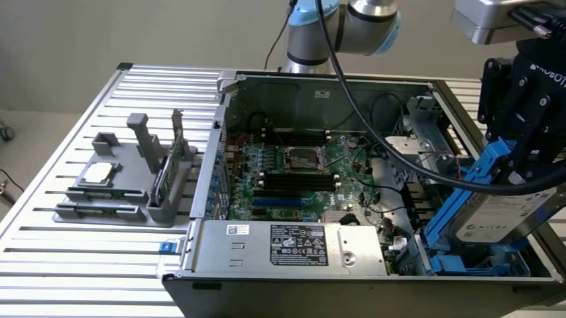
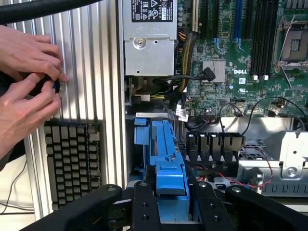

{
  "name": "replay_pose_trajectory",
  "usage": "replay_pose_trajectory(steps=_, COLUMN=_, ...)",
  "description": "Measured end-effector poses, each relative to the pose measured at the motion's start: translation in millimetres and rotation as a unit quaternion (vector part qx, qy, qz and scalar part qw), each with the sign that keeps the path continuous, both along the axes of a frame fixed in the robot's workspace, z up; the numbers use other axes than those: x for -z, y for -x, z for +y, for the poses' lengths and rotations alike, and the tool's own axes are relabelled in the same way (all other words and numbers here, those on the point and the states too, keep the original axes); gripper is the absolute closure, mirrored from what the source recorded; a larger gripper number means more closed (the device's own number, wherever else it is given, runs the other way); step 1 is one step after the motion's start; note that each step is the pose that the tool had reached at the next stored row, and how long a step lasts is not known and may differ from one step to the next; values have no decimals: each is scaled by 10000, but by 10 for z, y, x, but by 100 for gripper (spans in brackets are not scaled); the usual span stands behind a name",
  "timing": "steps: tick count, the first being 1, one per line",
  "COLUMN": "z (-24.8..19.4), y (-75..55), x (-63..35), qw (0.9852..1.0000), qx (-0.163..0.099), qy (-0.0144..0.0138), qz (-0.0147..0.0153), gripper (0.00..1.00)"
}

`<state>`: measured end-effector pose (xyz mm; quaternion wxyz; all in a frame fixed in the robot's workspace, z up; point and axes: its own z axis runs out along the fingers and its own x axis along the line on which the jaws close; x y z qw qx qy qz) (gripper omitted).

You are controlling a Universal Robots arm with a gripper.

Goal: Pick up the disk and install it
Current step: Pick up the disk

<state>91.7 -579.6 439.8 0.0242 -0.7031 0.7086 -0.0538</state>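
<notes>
Blue-framed disk (image 1: 500, 215) hangs tilted at 4 o'clock in the exterior view, over the drive bay (image 1: 452, 265), with my gripper (image 1: 521, 162) fingers pinching its carrier. Risks: the tilt jams it on the bay rails, or it snags loose wires (image 2: 199, 124). Readable: DELL on the motherboard (image 2: 226, 57), ROBOTI on the gripper.

The disk (image 1: 500, 218) was half hidden behind the gripper (image 1: 521, 169) and a black cable (image 1: 482, 190), its label print illegibly small.
</notes>
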Motion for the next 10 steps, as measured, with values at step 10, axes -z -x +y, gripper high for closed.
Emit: replay_pose_trajectory(steps=10, z=10, y=2, x=62, qw=10000, qx=0, qy=5, qz=-4, gripper=67)
